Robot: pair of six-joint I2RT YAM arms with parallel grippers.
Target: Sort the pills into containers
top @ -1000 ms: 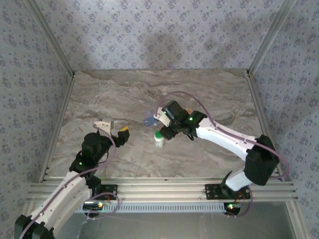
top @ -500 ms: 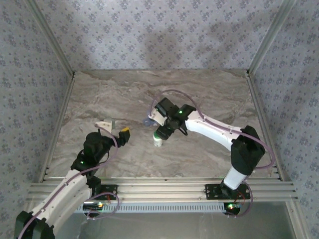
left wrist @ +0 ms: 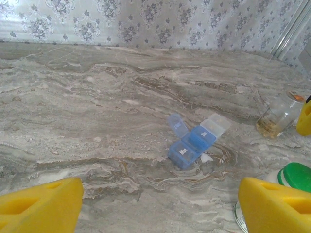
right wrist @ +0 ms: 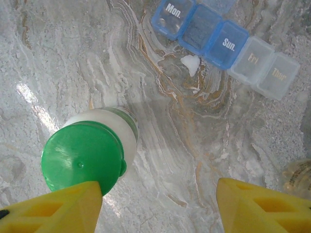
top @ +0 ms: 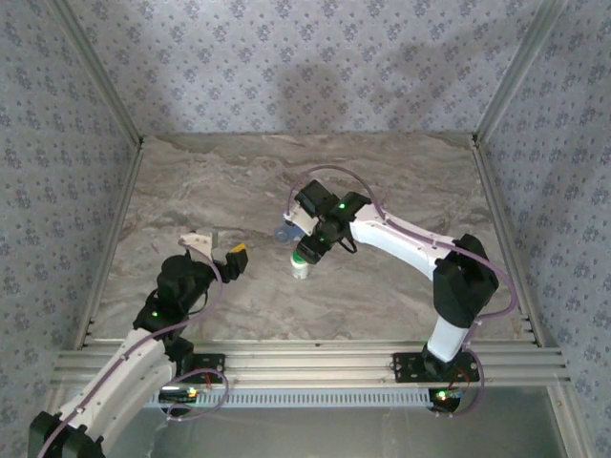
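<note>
A blue weekly pill organizer (right wrist: 214,34) lies on the marble table with some lids up, also seen from the left wrist (left wrist: 192,141) and from above (top: 284,232). One white pill (right wrist: 190,63) rests on the table beside it (left wrist: 207,158). A white bottle with a green cap (right wrist: 86,156) stands upright just below it (top: 303,265). My right gripper (right wrist: 160,208) hangs open above the table, its left finger overlapping the cap's edge and nothing between the fingers. My left gripper (left wrist: 160,208) is open and raised, well short of the organizer.
A small glass jar (left wrist: 278,115) stands to the right of the organizer, and its edge also shows from the right wrist (right wrist: 299,178). The table (top: 191,181) is walled by patterned panels with metal posts. Bare marble stretches behind and to the left of the organizer.
My right gripper has come down a little over the green-capped bottle, and its jaws have narrowed slightly. The left arm has barely moved.
</note>
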